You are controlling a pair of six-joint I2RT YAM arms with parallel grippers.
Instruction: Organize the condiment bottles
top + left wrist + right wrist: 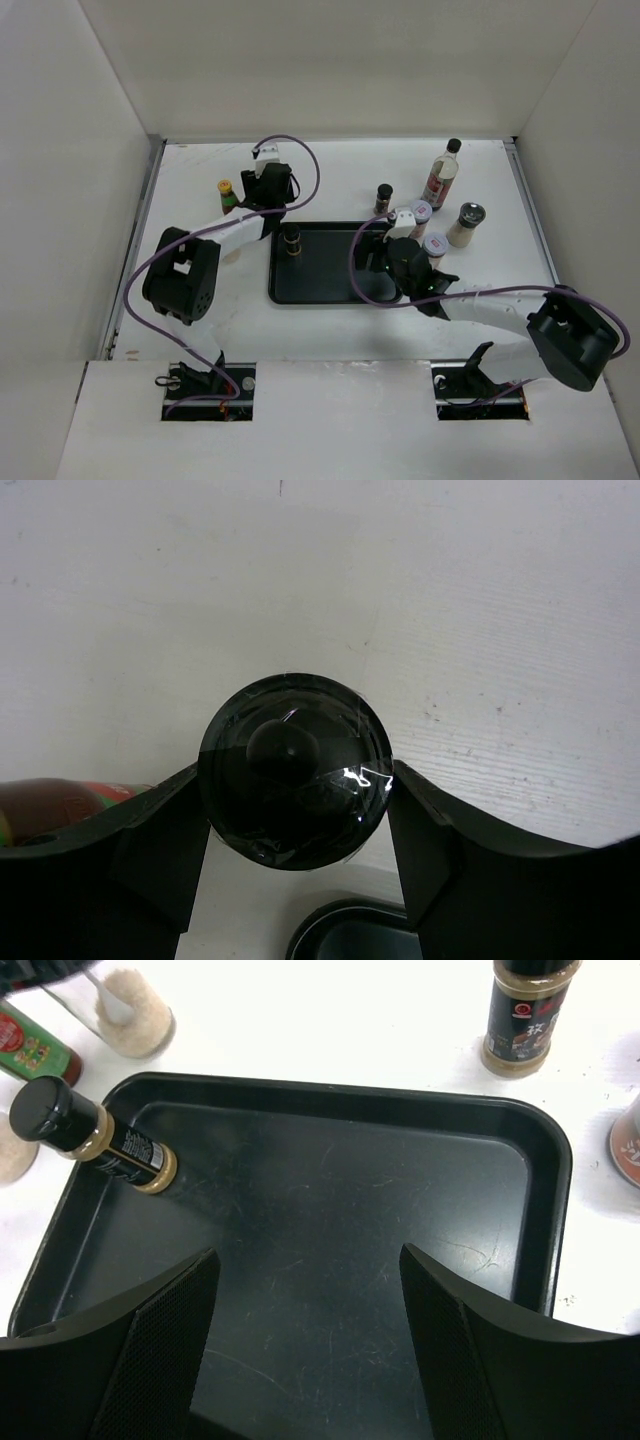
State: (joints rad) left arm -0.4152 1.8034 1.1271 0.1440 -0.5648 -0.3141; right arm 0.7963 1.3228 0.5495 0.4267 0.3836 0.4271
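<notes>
My left gripper (272, 188) is behind the black tray's (320, 275) back left corner. In the left wrist view it (295, 785) is shut round the black lid of a spice jar (295, 765); that jar's pale contents show in the right wrist view (130, 1015). My right gripper (385, 252) is open and empty over the tray's right half (305, 1290). One black-lidded jar (291, 238) stands in the tray's back left corner (95, 1135). The yellow-capped sauce bottle (227, 195) stands left of my left gripper.
Right of the tray stand a tall clear black-capped bottle (441, 172), a black-lidded spice jar (384, 197), two white-lidded jars (421, 213) (435, 245) and a dark-lidded jar (466, 224). A pale jar (232, 252) sits under the left arm. White walls enclose the table.
</notes>
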